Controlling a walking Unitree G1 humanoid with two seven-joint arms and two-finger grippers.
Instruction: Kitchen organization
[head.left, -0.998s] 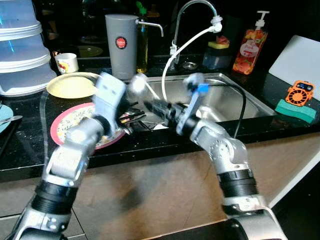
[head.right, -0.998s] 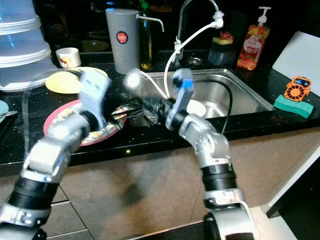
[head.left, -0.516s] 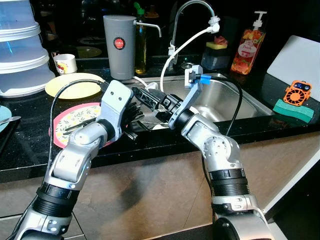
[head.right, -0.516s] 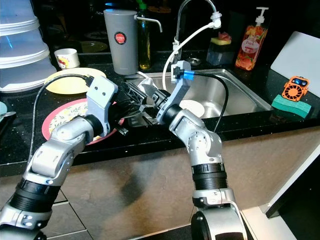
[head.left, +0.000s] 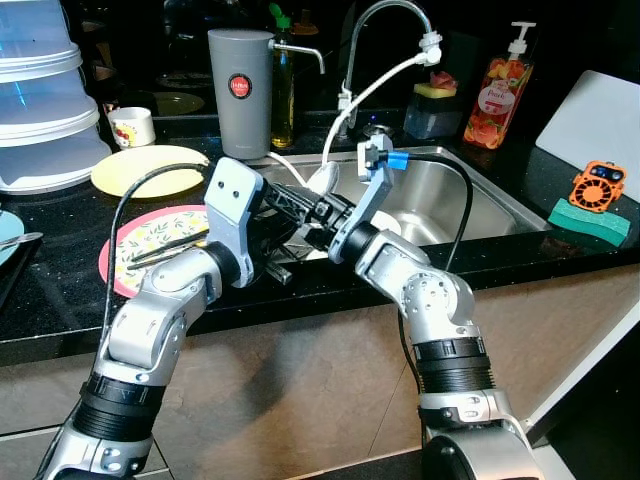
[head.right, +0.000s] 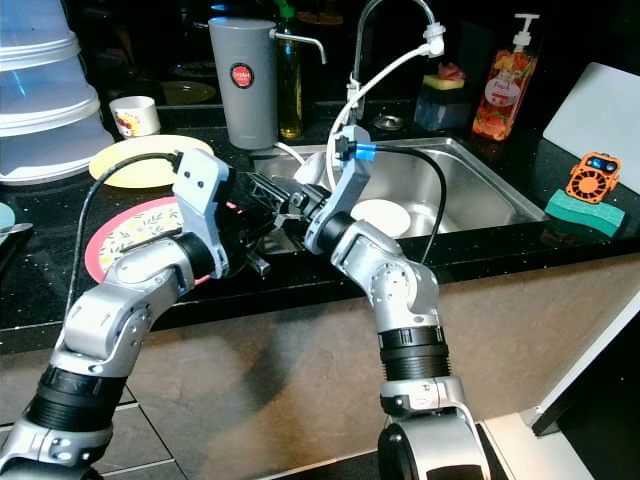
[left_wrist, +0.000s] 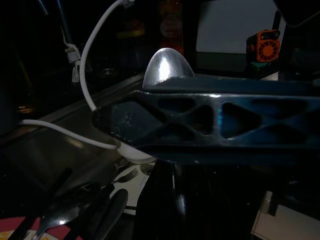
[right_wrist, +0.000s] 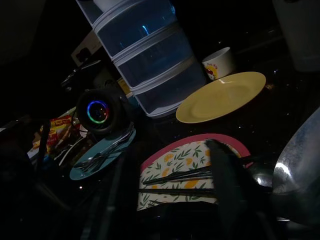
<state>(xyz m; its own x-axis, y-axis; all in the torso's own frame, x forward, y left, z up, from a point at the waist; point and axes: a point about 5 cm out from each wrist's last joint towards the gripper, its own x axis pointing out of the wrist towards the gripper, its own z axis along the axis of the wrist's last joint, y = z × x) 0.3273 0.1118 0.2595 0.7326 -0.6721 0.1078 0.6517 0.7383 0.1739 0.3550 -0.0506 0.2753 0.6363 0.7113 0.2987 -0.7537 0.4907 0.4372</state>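
Where the two sets of black fingers cross, just over the counter edge beside the sink's (head.left: 503, 203) left corner, a silver spoon (head.left: 321, 179) stands with its bowl poking up above them. The left gripper (head.left: 277, 238) reaches toward the sink, and the right gripper (head.left: 289, 200) points away from it, so the two overlap. The tangle of dark fingers hides the handle, so I cannot tell which gripper grips the spoon, or whether either pair is clenched or released. The left wrist view shows the spoon bowl rising just behind one latticed black finger.

On the counter beyond the grippers, further from the sink, a pink patterned plate (head.left: 130, 238) carries dark cutlery (head.left: 172, 246). A yellow plate (head.left: 146, 170) lies behind it, with a small cup (head.left: 131, 126) and a stack of clear containers (head.left: 40, 100) further out. A blue plate (right_wrist: 100, 155) with forks lies near that stack. A grey canister (head.left: 241, 90) stands near the sink's back left corner. A white dish (head.right: 384, 215) lies inside the sink, and a white hose (head.left: 372, 88) hangs from the faucet (head.left: 386, 14). A soap bottle (head.left: 497, 90) stands behind the sink, and a green sponge (head.left: 590, 221) lies past its far side.
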